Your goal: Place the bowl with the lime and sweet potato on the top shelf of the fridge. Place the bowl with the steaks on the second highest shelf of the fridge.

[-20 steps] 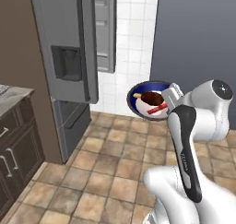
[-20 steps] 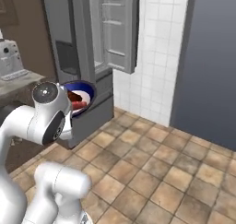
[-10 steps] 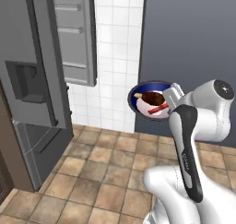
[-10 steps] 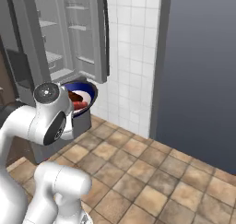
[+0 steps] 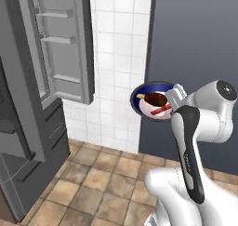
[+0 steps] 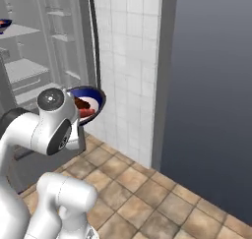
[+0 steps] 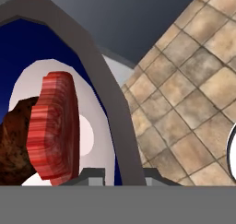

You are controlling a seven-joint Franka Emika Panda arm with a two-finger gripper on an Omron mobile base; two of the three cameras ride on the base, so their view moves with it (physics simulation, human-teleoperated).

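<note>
The fridge (image 6: 34, 61) stands open on the left, its light grey shelves bare but for a blue bowl (image 6: 4, 23) on an upper one, likely the lime bowl already delivered, though its contents are too small to tell. So half looks done. The bowl of steaks (image 5: 155, 102) rides in the air by the tiled wall (image 5: 118, 57), the claw (image 7: 123, 174) clenched on its rim. Left to do: clear the open door's edge (image 5: 86, 48) and slide it onto the second shelf.
</note>
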